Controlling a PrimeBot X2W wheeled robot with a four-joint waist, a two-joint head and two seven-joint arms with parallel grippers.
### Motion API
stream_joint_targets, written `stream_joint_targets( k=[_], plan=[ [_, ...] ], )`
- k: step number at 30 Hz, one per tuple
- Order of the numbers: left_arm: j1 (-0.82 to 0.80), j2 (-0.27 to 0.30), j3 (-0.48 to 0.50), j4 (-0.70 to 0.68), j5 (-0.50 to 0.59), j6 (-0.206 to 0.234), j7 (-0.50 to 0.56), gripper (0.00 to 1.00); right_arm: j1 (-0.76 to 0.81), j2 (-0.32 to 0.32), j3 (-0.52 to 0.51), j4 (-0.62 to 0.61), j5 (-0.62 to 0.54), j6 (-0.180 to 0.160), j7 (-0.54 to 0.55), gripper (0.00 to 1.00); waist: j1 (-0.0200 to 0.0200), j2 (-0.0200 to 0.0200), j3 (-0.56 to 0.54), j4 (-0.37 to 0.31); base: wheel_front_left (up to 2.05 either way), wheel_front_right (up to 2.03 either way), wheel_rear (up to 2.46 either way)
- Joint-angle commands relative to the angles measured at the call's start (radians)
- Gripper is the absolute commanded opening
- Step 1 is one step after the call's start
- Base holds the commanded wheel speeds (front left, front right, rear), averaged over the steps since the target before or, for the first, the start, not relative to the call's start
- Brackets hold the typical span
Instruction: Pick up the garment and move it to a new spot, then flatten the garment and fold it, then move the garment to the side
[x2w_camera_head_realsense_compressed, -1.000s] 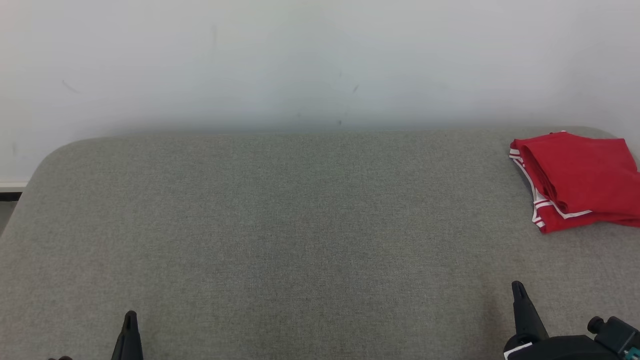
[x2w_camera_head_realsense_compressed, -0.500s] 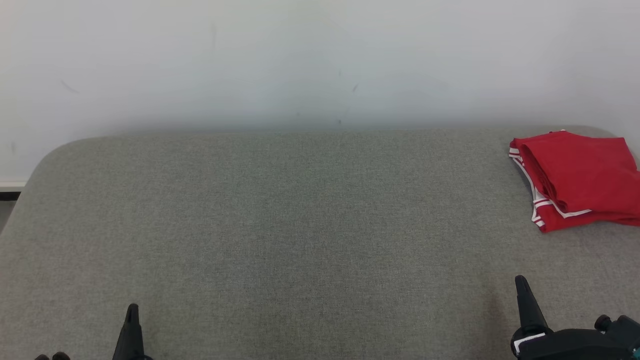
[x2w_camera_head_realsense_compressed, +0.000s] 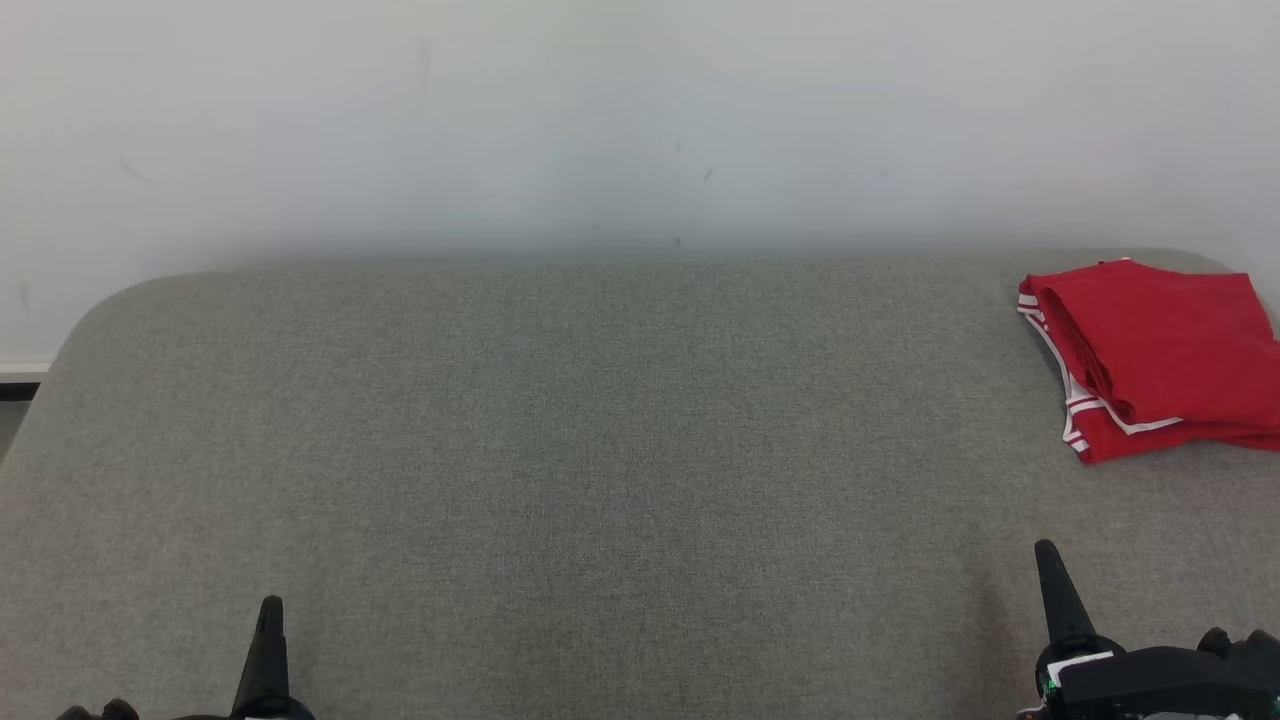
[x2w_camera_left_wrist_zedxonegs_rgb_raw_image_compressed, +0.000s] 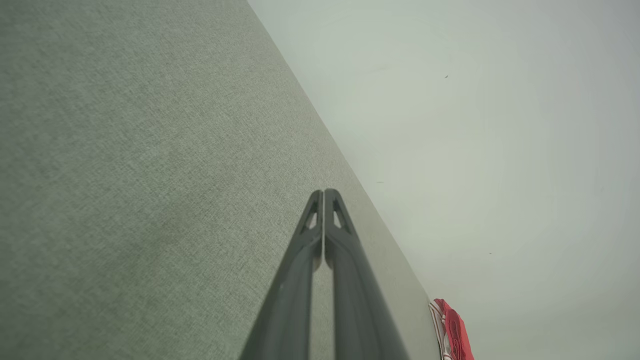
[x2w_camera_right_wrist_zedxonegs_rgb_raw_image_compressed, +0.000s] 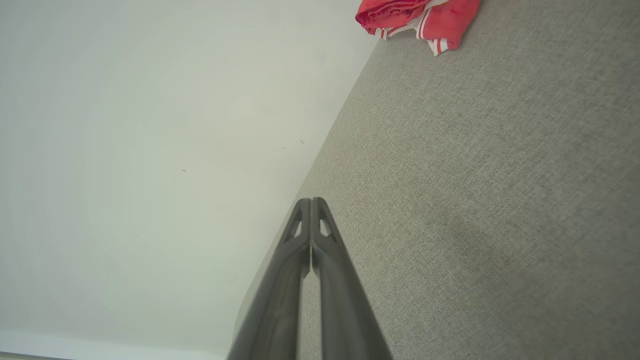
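Spotted red garment (x2w_camera_head_realsense_compressed: 1160, 355), white-striped trim, folded into a compact stack at the far-right back corner of the surface, partly cut by the head view's right edge. Logged right gripper (x2w_camera_head_realsense_compressed: 1050, 565) low at the near right, fingers pressed together, nothing pinched. Logged left gripper (x2w_camera_head_realsense_compressed: 268, 615) low at the near left, fingers likewise pressed together, empty. Placed garment ahead of and a little right of the right gripper, well apart; much farther across the surface from the left one. Judged right arm clearly nearer for any further reach. Read stack's long axis as roughly left-right along the back edge, striped end toward centre; unsure, since cropped. Judged task about finished: folded and set aside. Noted grey woven padded surface (x2w_camera_head_realsense_compressed: 600, 450), rounded corners. Noted plain pale wall (x2w_camera_head_realsense_compressed: 640, 120) directly behind, faint scuffs only.
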Motion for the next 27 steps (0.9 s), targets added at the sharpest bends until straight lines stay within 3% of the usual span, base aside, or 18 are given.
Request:
stream_joint_targets(
  k=[1,27],
  plan=[
    [-0.021,0.000,0.004,-0.005,-0.027,-0.007,0.006,0.00,-0.019,0.001,-0.005,-0.010,0.024,-0.001,0.005,0.00,0.0000,0.0000,0.000,0.000,0.00,0.00,0.00],
    [-0.056,-0.011,0.013,0.011,-0.264,-0.018,0.065,0.00,-0.038,0.007,-0.031,-0.014,0.235,-0.002,0.057,0.00,0.0000,0.0000,0.004,-0.003,0.00,0.00,0.00]
  ],
)
